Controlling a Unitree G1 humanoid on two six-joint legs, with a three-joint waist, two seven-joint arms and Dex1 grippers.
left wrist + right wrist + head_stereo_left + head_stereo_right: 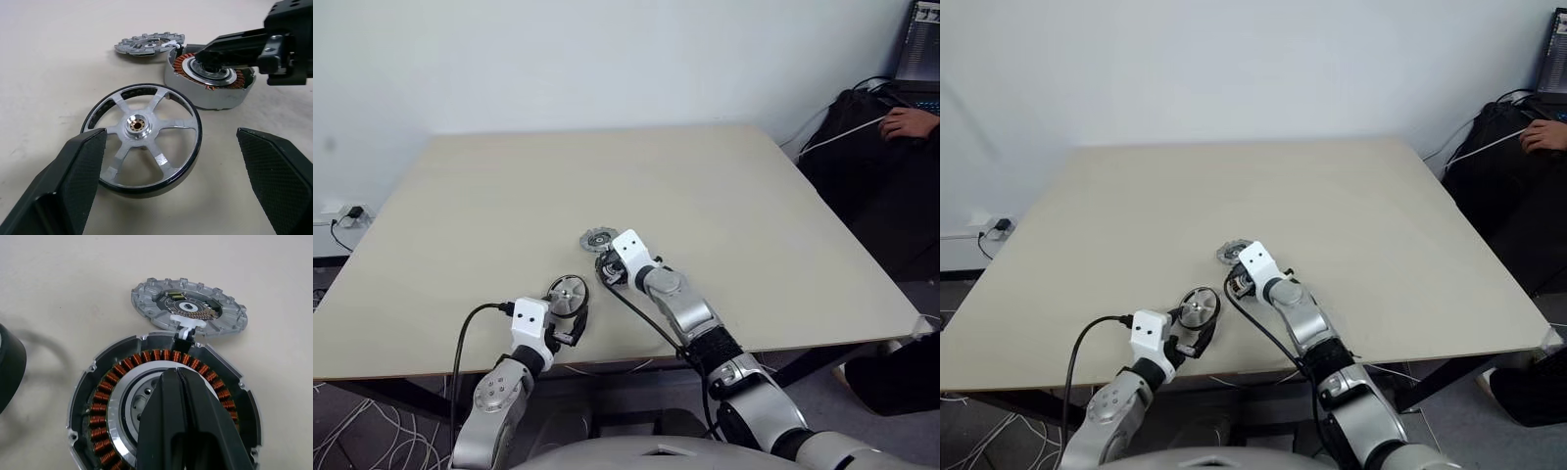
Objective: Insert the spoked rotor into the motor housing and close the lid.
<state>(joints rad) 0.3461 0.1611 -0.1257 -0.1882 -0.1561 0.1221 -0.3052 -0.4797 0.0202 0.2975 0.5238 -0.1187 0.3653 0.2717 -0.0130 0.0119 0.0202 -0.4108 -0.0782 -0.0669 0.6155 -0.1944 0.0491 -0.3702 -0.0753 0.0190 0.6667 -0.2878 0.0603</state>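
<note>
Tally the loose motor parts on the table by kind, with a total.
Dark-rimmed silver spoked rotor: 1
Round grey motor housing with copper windings: 1
Notched silver-grey metal lid: 1
Total: 3

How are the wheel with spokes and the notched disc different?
The spoked rotor has a dark rim and open spokes around a shiny hub; the lid is grey, with a notched edge and small parts on its face. The rotor lies apart between the open left pincer's fingers; the lid lies against the motor housing. Both are round, but only the lid lies roughly flat on the table.
</note>
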